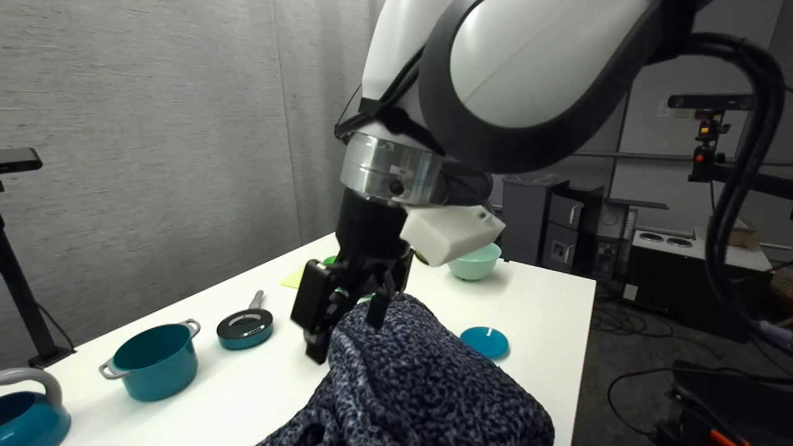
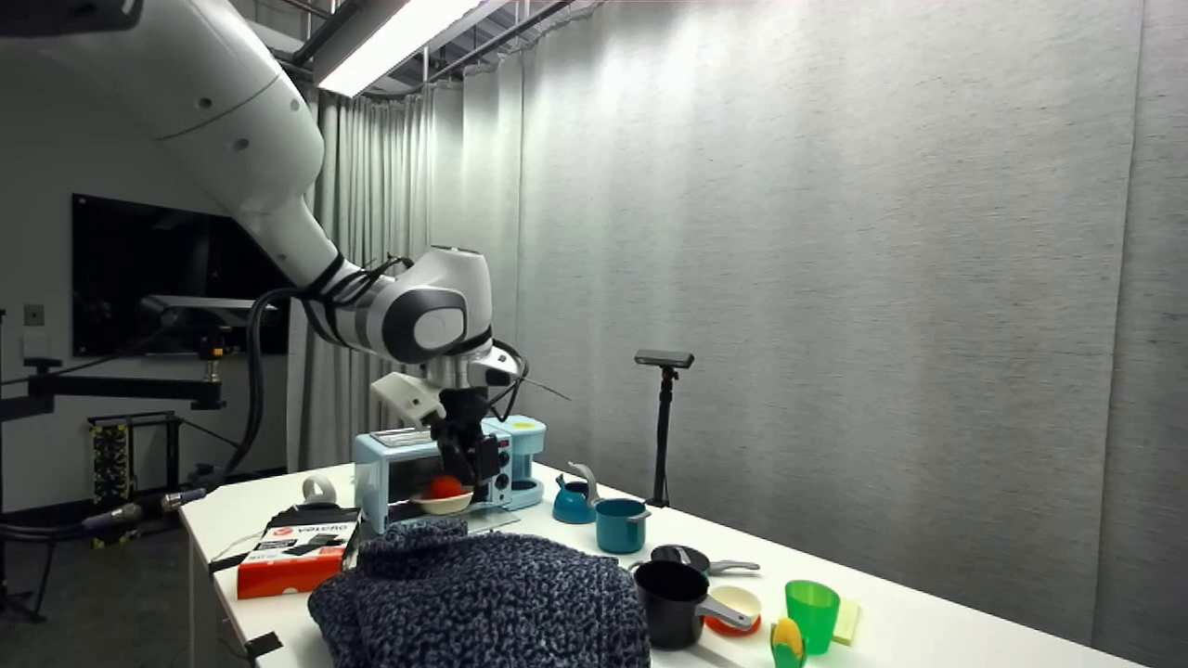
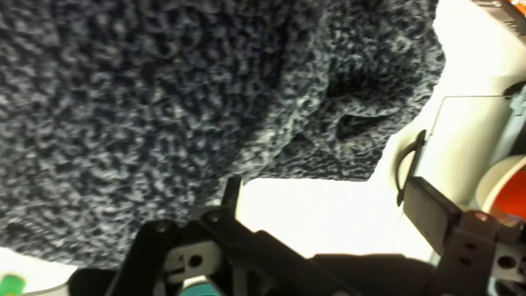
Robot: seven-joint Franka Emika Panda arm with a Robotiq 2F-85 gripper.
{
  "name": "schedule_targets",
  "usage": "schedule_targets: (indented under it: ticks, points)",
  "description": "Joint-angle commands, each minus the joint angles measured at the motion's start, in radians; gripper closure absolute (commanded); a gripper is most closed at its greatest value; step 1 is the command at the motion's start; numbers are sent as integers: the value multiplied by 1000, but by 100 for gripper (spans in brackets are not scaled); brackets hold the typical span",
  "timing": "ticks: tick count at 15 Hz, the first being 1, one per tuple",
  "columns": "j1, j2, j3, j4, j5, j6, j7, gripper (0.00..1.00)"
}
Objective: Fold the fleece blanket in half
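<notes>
White tabletop (image 1: 260, 384) bears a blanket (image 2: 501, 594), likely soft, light and limp; my gripper (image 3: 328, 199), spread and empty, should pinch the raised fold (image 3: 267, 146) beside it.

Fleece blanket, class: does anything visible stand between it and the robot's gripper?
Nothing visible stands between the open gripper and the fleece blanket. In the wrist view, one finger overlaps the blanket's edge, and white tabletop shows between the fingertips. Whether that finger touches the cloth, I cannot tell.
</notes>
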Motion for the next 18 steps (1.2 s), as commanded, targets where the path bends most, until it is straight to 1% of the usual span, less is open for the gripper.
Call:
schedule_targets:
  ticks: [1, 3, 4, 6, 7, 9, 13, 14, 15, 18]
  points:
    - [-27, -32, -59, 48, -185, -185, 123, 0]
    - [-44, -3, -74, 81, -212, -229, 146, 0]
    - [-60, 19, -77, 72, -163, -163, 112, 0]
    - [-80, 56, -79, 73, -98, -97, 60, 0]
    - [-87, 78, -79, 79, -75, -93, 58, 0]
    - [-98, 122, -81, 76, -35, -47, 46, 0]
    - [-129, 216, -56, 106, 90, -1, -52, 0]
    - [-135, 234, -49, 115, 117, 4, -76, 25]
    - [-146, 240, -44, 121, 141, -4, -111, 26]
    - [-154, 266, -35, 144, 173, -21, -168, 49]
